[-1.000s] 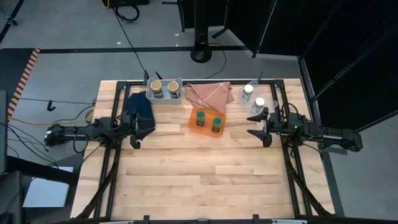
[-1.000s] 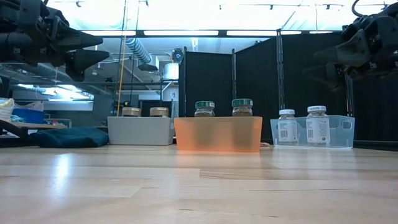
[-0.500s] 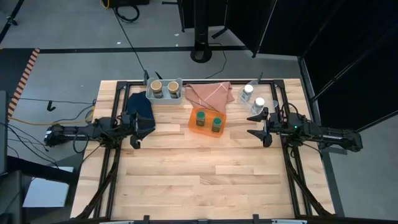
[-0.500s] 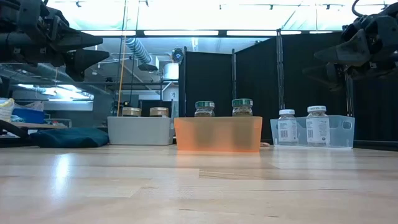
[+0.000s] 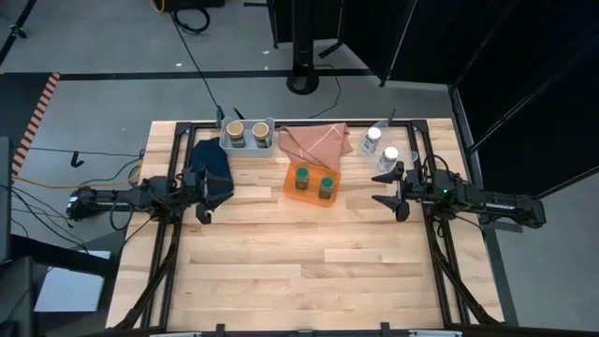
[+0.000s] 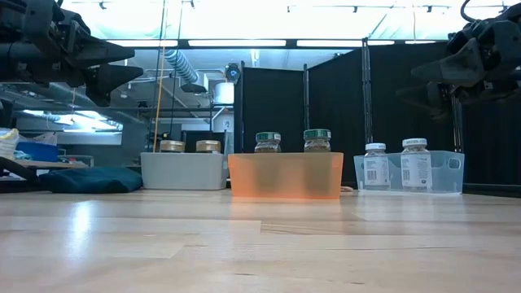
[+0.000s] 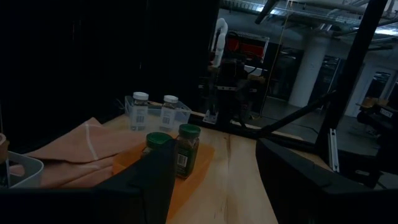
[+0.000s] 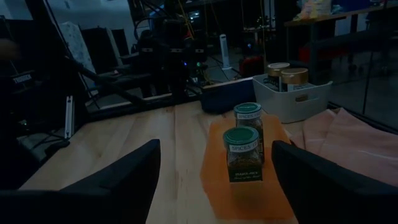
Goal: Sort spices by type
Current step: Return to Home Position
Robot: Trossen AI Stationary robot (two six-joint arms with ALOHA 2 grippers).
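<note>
Two tan-capped spice jars (image 5: 236,136) (image 5: 260,134) stand in the pale grey bin (image 5: 247,147) at the far edge. In the orange tray (image 5: 313,195) stand two green-capped jars (image 5: 302,177) (image 5: 325,185). A clear bin (image 6: 448,171) at the far right holds two white-capped jars (image 5: 373,137) (image 5: 390,155). My left gripper (image 5: 208,195) hovers open above the table's left side, pointing level toward the tray. From the right, my right gripper (image 5: 384,189) hovers open, facing the tray. Neither has anything between its fingers.
A pink cloth (image 5: 314,140) lies at the far edge between the grey bin and the clear bin. A dark blue cloth (image 5: 211,161) lies at the far left, beside my left gripper. The near half of the wooden table (image 5: 309,271) is bare planks.
</note>
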